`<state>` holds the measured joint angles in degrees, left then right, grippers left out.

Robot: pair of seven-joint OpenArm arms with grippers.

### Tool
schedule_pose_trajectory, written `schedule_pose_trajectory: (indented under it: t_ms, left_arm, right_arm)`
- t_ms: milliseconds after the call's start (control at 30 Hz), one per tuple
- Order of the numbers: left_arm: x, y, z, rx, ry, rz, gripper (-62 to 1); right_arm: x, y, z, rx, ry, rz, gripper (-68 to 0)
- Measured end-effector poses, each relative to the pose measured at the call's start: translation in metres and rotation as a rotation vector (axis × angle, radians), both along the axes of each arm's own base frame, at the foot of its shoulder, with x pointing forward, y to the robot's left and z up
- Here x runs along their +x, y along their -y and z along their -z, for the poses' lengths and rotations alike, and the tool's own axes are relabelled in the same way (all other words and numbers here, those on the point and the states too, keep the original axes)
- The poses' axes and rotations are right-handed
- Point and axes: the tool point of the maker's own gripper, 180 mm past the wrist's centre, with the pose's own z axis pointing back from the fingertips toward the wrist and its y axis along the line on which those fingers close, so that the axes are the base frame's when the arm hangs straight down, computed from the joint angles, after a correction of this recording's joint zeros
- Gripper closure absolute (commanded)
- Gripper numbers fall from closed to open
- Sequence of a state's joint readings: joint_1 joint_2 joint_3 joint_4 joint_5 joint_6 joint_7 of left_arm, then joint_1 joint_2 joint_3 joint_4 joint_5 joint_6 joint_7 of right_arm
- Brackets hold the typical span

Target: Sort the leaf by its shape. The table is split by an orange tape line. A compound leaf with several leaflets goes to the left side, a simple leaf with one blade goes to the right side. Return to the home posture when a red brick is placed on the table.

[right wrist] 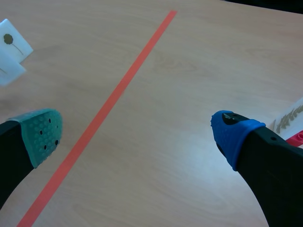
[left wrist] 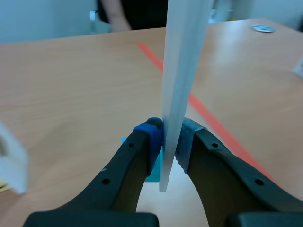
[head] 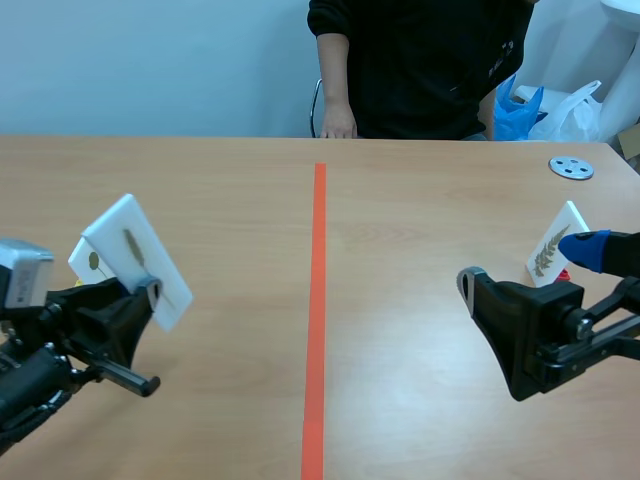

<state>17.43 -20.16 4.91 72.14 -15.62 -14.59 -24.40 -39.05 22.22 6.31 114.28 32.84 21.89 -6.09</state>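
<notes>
**While left gripper pinches the simple-leaf card, its goal lies across the tape**

Scene view: since the simple-leaf card point(head: 135, 258) shows one long blade, I judge it belongs R of the orange tape line point(head: 318, 300). It sits well L of that line, raised off the tabletop point(head: 400, 350) and tilted. Its long axis runs up from the left gripper point(head: 142, 296), which clamps its lower edge. A round-leaf card point(head: 92, 262) is just behind it. The right gripper point(head: 527, 268) is across the line, fingers spread, holding nothing, next to a fern-leaf card point(head: 553, 248). So L arm has the card, and the move needed = carry it sideways over the line.

Left wrist view: card is edge-on and upright, pressed btwn the two pads point(left wrist: 150, 133). Tape runs on the tabletop ahead, on the grey-pad side of the card.

Right wrist view: fingers are wide apart w/ nothing btwn them, and the tape crosses the tabletop in that gap. Fern-leaf card's edge shows beside the blue pad point(right wrist: 233, 132). Round-leaf card is far off past the line.
</notes>
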Motion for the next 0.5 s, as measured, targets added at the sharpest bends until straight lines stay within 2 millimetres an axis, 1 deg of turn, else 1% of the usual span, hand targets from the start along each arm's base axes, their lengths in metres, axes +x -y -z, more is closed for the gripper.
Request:
schedule_pose_trajectory:
  t_ms: [67, 167, 300, 500]
  left_arm:
    - [0.004, -0.022, 0.003, 0.016, -0.023, -0.091, -7.4]
    - [0.008, -0.048, 0.011, 0.063, -0.061, -0.193, -7.4]
    - [0.01, -0.066, 0.013, 0.096, -0.068, -0.262, -7.4]
    - [0.01, -0.083, 0.022, 0.084, -0.091, -0.344, -7.4]
  right_arm:
    - [0.001, 0.0, -0.001, 0.0, 0.003, 0.0, -65.7]
    - [0.001, 0.0, -0.001, 0.0, 0.005, 0.0, -65.7]
    - [0.001, 0.0, -0.001, 0.0, 0.005, 0.0, -65.7]
    - [0.001, 0.0, -0.001, 0.0, 0.005, 0.0, -65.7]
